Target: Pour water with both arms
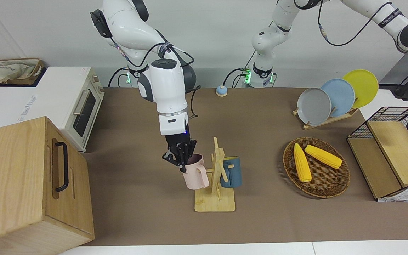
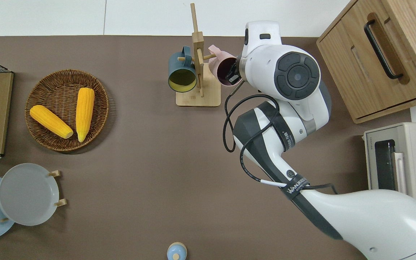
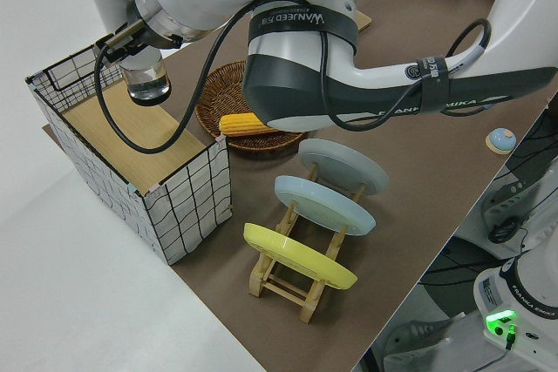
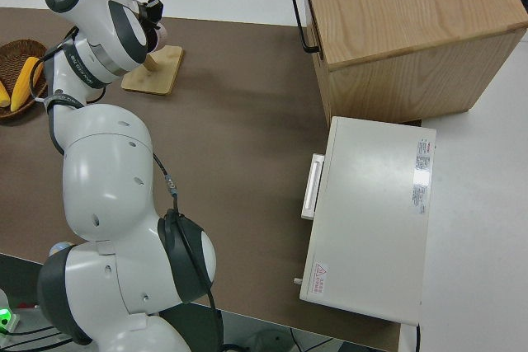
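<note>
Corn cobs [image 1: 302,162] in wicker basket [image 1: 338,185]

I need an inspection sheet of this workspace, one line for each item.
Surface: brown table mat.
Job's things: pink mug and dark blue mug at the wooden mug rack.
Clutter: wicker basket with two corn cobs; plate rack; oven; wooden cabinet; wire crate.
Grippers: right gripper shut on the pink mug's rim; left arm up over the wire crate.
Cables: black cable loops off the right arm.
Surroundings: white wall; tray with a cloth.
</note>
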Robot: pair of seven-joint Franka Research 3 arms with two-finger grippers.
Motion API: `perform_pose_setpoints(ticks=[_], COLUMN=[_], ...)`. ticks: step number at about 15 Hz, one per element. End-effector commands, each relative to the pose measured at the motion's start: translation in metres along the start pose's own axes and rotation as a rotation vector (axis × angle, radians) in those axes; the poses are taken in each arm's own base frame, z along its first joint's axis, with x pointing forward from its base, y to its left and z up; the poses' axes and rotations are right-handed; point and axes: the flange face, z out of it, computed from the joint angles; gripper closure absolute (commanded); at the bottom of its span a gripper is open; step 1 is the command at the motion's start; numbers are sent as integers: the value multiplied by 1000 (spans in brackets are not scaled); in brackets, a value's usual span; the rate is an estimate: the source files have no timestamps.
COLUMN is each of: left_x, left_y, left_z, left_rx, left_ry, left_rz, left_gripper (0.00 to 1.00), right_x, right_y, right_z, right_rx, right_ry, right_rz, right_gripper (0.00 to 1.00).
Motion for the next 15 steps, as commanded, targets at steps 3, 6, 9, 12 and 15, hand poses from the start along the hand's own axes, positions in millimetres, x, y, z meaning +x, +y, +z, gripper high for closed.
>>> perform_pose_setpoints(ticks=[3, 6, 9, 12, 15], left_x=[16, 19, 23, 21, 16], left_y=[21, 32, 46, 63, 84], left_z=[-37, -46, -54, -60, -66], left_rx=[7, 6, 7, 6, -7], left_ry=[-17, -39, -63, -84, -93], left_rz=[-17, -33, -44, -56, -78], left_gripper=[1000, 1000, 1000, 1000, 1000], right_x=[-26, -54, -67, -83, -95], right_y=[19, 43, 63, 79, 83], right_z=[-14, -26, -40, -53, -64], right_rx=[12, 9, 16, 19, 89], right_ry=[-29, -51, -71, -138, -224], right_rz=[41, 37, 34, 71, 168], right_gripper=[1000, 1000, 1000, 1000, 1000])
